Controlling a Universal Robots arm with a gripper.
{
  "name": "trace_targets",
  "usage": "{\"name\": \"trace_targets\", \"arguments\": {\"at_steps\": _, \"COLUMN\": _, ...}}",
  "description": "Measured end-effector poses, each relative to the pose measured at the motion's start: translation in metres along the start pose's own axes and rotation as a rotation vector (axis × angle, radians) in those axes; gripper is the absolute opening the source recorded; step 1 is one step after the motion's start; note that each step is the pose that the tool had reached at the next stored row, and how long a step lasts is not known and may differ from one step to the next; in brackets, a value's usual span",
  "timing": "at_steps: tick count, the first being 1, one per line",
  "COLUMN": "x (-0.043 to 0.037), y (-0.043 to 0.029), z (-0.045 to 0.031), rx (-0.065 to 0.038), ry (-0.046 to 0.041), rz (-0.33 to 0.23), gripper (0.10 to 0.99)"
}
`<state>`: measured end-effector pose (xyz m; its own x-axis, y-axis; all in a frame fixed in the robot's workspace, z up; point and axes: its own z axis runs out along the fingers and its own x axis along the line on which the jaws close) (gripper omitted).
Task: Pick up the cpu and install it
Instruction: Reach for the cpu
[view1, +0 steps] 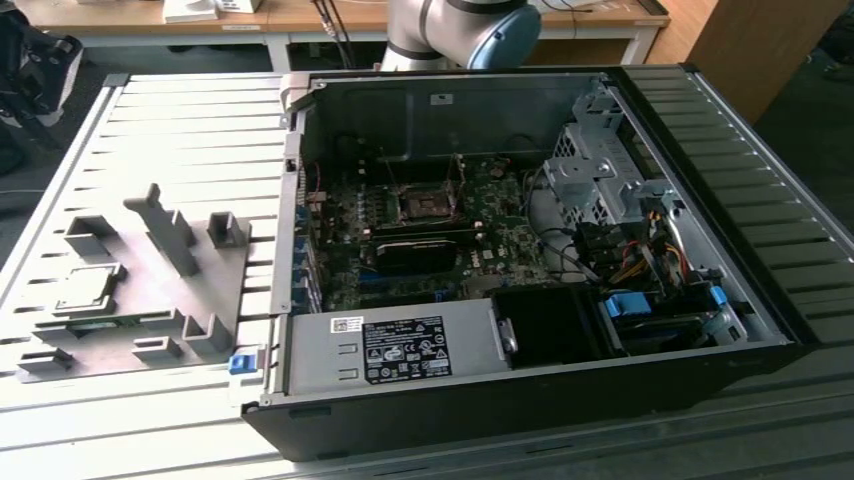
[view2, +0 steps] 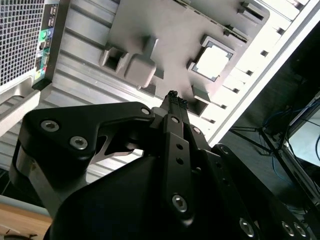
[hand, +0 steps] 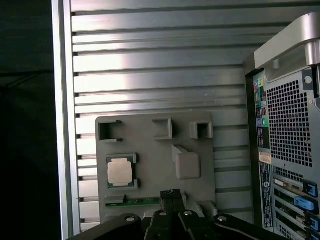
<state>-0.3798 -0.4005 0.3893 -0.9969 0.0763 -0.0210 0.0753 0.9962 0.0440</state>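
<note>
Sitting in 1 recess of the grey fixture, the cpu lies flat. The gripper hovers nearby, closed and empty.

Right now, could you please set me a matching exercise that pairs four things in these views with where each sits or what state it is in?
Things:
1. small square silver-topped cpu
2. dark square metal-framed socket
3. black metal pincer
4. silver box-shaped power supply

Places or states:
A. shut, holding nothing
B. against the open black computer case's wall at the exterior view's lower edge
C. in a pocket of the flat grey plastic fixture plate
D. on the green motherboard

Pairs: 1-C, 2-D, 3-A, 4-B.
</note>
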Motion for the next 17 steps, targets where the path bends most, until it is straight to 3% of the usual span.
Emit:
{"name": "trace_targets", "arguments": {"at_steps": 4, "x": 0.011, "y": -0.0013, "z": 0.0003, "rx": 0.0, "ry": 0.0004, "rz": 0.0, "gripper": 0.106}}
{"name": "trace_targets", "arguments": {"at_steps": 10, "x": 0.0234, "y": -0.0037, "z": 0.0022, "rx": -0.001, "ry": 0.0098, "rz": 0.0, "gripper": 0.106}}
{"name": "trace_targets", "arguments": {"at_steps": 17, "x": 0.0389, "y": -0.0051, "z": 0.0028, "rx": 0.0, "ry": 0.0148, "rz": 0.001, "gripper": 0.106}}
